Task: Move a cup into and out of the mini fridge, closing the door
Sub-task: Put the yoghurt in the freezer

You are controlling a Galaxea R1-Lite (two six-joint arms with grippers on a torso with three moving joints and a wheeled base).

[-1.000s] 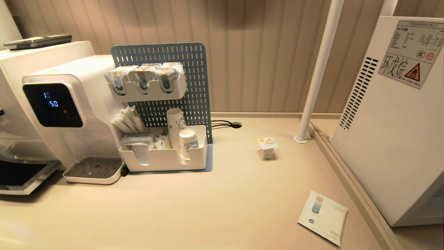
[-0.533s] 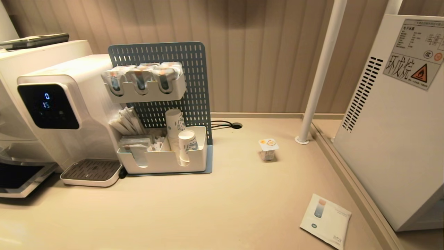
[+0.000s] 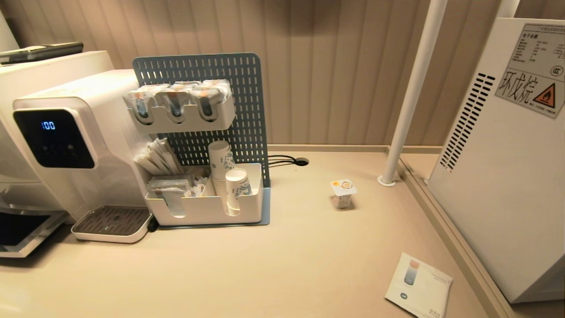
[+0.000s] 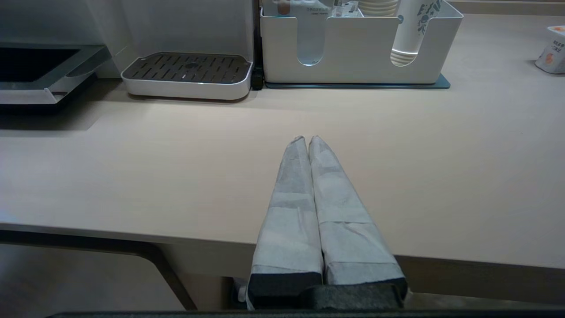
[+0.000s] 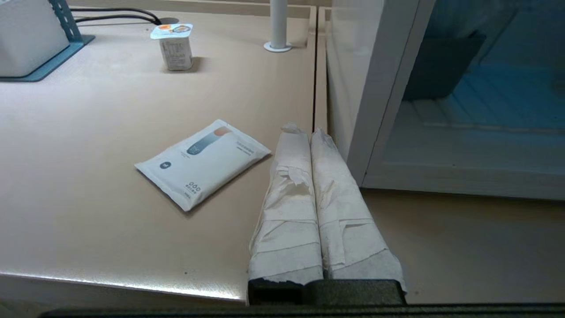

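The tiny white plastic cup point(image 3: 343, 193) with a yellow-and-orange foil lid is seen standing upright on the beige countertop point(image 3: 287, 265), between the white caddy of paper cups point(image 3: 207, 207) and the boxy white mini fridge point(image 3: 507, 176). The left gripper point(image 4: 307, 140) and right gripper point(image 5: 304, 131), both paper-wrapped, are held pressed together and empty near the counter's front edge, the right one just beside a flat white sachet point(image 5: 203, 161).

White cup point(image 3: 343, 193), orange-yellow lid; blue pegboard point(image 3: 207, 70).

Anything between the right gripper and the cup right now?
Right wrist view: the right gripper, shut, is at the counter's near edge. A flat white packet lies slightly aside of the line; otherwise bare counter up to the cup.
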